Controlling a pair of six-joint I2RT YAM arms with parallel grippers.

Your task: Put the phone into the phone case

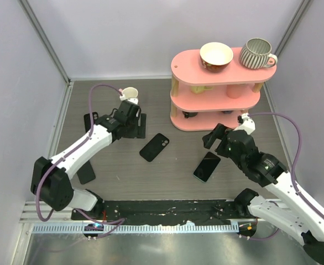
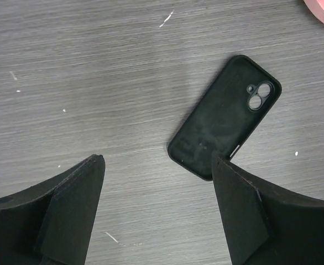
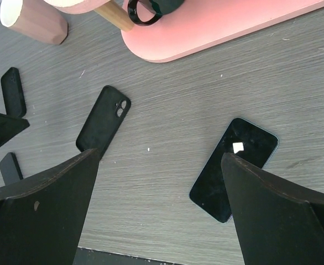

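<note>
The phone case lies flat on the dark table, open side up, with its camera cutout at the far right corner. It also shows in the left wrist view and the right wrist view. The phone lies screen up to the right of the case, apart from it, and shows in the right wrist view. My left gripper is open and empty, just left of the case. My right gripper is open and empty above the phone's far end.
A pink three-tier shelf stands at the back right with a bowl and a striped mug on top. A small cup stands at the back left. A flat black object lies by the left arm.
</note>
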